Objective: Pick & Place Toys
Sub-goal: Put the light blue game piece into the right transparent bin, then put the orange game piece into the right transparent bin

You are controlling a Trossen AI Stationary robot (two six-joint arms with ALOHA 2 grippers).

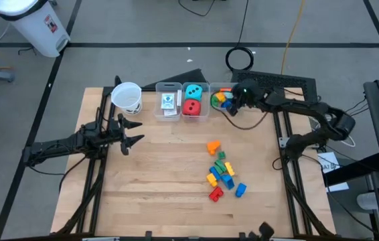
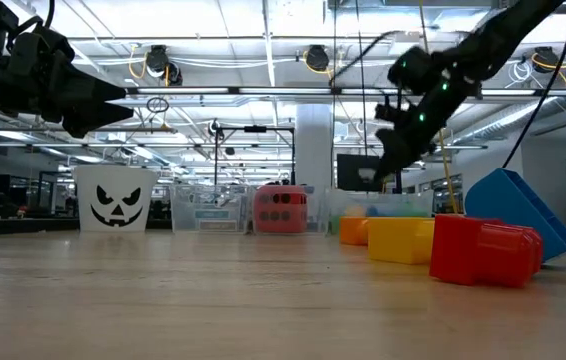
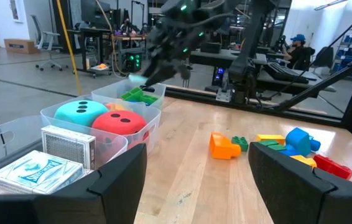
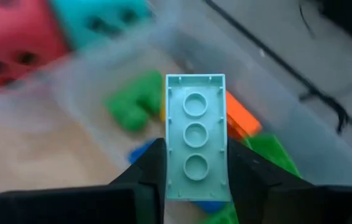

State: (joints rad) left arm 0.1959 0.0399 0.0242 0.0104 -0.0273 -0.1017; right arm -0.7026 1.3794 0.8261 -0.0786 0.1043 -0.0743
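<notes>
right claw (image 4: 196, 163) clamped on a brick, left claw (image 3: 194, 180) spread

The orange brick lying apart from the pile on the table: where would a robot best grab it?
Probably from straight above, jaws across the narrower width of the orange brick. It lies flat with bare wood around it, a little apart from the brick pile, so its sides look free for the jaws.

Bin contents behind the pale teal brick (image 4: 196, 138) blurred in right wrist view, brick's lower end visible between fingers; card packs (image 3: 36, 172) cut off by left end effector fingers.
</notes>
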